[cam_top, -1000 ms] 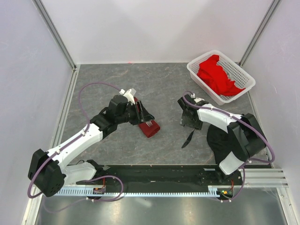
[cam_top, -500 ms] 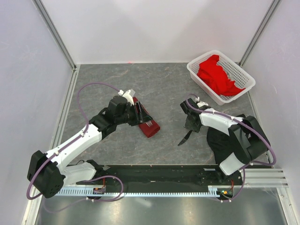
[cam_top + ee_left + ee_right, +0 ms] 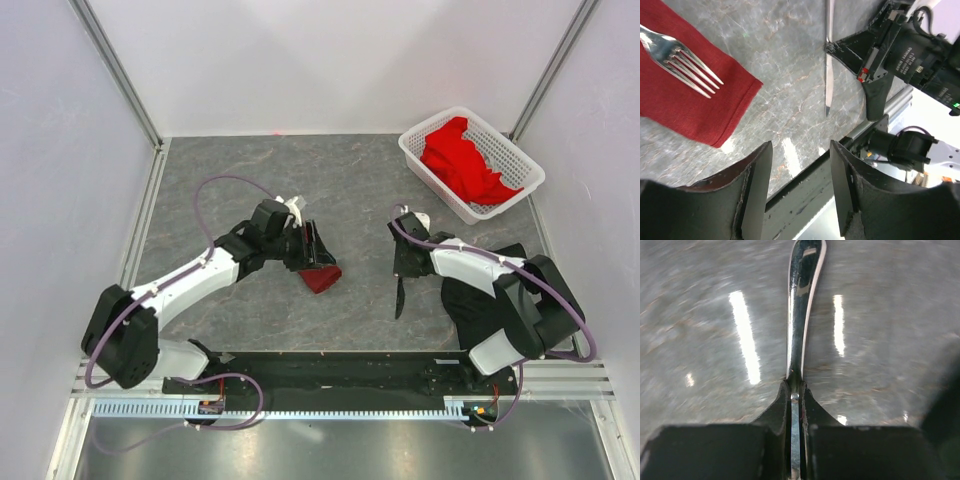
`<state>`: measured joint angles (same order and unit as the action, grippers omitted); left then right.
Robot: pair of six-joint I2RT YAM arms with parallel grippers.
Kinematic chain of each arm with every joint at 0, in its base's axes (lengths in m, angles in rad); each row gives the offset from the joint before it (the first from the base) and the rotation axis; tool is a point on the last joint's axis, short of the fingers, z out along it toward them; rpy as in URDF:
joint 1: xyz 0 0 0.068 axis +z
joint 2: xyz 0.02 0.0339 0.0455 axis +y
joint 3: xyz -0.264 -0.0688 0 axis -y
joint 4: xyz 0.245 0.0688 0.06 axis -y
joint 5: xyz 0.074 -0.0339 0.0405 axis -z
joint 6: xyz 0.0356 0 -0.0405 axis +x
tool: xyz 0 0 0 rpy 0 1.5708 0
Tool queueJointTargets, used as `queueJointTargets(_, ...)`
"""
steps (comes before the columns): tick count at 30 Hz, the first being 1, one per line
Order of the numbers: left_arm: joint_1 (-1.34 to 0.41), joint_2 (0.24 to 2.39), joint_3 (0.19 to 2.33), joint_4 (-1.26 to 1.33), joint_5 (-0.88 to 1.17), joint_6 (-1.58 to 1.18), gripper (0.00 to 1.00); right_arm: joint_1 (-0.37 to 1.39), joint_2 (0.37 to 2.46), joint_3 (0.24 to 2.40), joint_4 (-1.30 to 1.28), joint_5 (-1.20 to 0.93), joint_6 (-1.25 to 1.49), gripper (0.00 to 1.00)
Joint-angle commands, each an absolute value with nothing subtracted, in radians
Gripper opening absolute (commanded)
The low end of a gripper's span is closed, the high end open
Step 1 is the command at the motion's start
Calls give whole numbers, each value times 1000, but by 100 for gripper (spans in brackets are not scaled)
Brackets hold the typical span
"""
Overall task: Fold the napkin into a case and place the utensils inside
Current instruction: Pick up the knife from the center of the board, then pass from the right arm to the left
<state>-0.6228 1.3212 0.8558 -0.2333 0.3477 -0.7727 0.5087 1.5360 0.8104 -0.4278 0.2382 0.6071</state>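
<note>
Clamping right end effector on knife right of the napkin, holding left end effector apart near it

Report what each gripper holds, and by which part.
The right gripper pinches the knife around mid-length, between blade and handle. The left gripper is open and holds nothing.

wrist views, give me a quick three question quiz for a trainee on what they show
1. True or false: the right claw is shut on the knife.
2. The fork lies: A in the right claw, B on the napkin, C under the knife.
3. Fill in: the left claw has its jaws ____.
Key: 1 true; 2 B; 3 open.
</note>
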Motion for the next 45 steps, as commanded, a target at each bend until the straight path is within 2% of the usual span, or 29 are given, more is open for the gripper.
queueJointTargets(1, -618, 1426, 943, -149, 486, -776, 57, 531, 1490, 798, -261, 63, 463, 0)
queueJointTargets(7, -627, 1629, 1045, -65, 583, -844, 58, 534, 1480, 798, -183, -29, 396, 0)
queueJointTargets(19, -637, 1933, 1230, -37, 532, -928, 59, 535, 1440, 769, -94, -149, 377, 0)
queueJointTargets(27, -637, 2042, 1325, -43, 514, -943, 58, 535, 1414, 761, -75, -189, 362, 0)
queueJointTargets(31, -637, 2066, 1354, -44, 514, -948, 47, 537, 1417, 761, -72, -213, 356, 0)
queueJointTargets(32, -637, 2069, 1358, -44, 512, -948, 34, 537, 1417, 759, -72, -213, 354, 0)
queueJointTargets(34, -637, 2063, 1353, -41, 512, -948, 21, 538, 1417, 765, -89, -215, 351, 0)
queueJointTargets(35, -635, 2056, 1347, -43, 509, -948, 12, 540, 1417, 773, -106, -216, 347, 0)
queueJointTargets(37, -634, 2025, 1321, -32, 518, -956, 10, 545, 1427, 814, -182, -204, 339, 0)
queueJointTargets(38, -632, 2011, 1309, -28, 531, -957, 9, 548, 1431, 833, -214, -187, 333, 3)
queueJointTargets(39, -630, 1994, 1295, -23, 532, -963, 9, 560, 1436, 866, -275, -178, 330, 15)
queueJointTargets(42, -632, 1922, 1232, -3, 523, -968, 8, 590, 1418, 897, -331, -167, 319, 28)
queueJointTargets(45, -630, 1870, 1192, 21, 531, -971, 8, 607, 1405, 908, -345, -169, 324, 37)
